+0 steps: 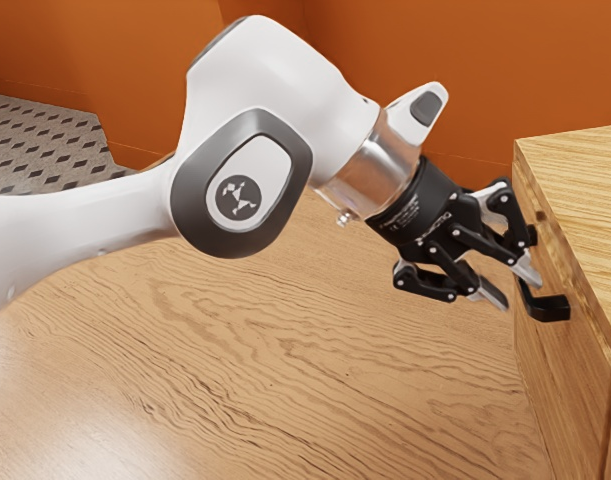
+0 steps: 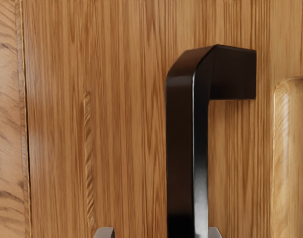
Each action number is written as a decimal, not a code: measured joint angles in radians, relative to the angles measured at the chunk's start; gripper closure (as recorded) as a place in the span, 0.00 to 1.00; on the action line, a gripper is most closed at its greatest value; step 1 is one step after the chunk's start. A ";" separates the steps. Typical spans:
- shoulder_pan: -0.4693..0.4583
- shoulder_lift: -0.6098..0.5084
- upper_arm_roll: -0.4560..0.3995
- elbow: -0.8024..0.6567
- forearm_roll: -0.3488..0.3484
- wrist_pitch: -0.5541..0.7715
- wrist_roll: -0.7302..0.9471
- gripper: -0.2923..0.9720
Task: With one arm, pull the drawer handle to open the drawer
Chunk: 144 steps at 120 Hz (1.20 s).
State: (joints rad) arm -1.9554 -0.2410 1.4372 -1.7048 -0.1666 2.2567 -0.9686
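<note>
Arm: the white arm comes in from the exterior view's left and reaches toward the right, wrist angled slightly down.
Hand: the black hand is right up against the front of the cabinet, at the handle.
Hand state: open. The fingers stand apart with the handle's bar between them, not clamped on it.
Fingertips: in the wrist view two grey fingertips show, one on each side of the bar. One is just beside the bar and the other is clearly apart from it.
Handle: the black handle is a flat bar standing off the drawer front. In the wrist view one end bends in a square corner back to the wood.
Drawer: the drawer has a wood-grain front that faces the hand. A narrow groove runs along it beside the handle. The drawer is closed.
Cabinet: a light wood box at the exterior view's right edge, standing on the tabletop.
Tabletop: wood with a wavy grain, under the arm and hand.
Surroundings: an orange wall behind, and a grey patterned floor at the exterior view's upper left.
</note>
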 joint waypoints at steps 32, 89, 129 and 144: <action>0.020 0.003 0.006 0.000 0.000 -0.019 -0.001 0.77; 0.213 0.004 -0.170 -0.028 0.006 -0.057 -0.008 0.81; 0.421 -0.014 -0.370 -0.081 0.006 -0.065 -0.015 0.81; 0.514 -0.034 -0.449 -0.110 0.006 -0.066 -0.016 0.81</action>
State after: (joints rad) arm -1.4416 -0.2747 0.9879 -1.8149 -0.1605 2.1906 -0.9848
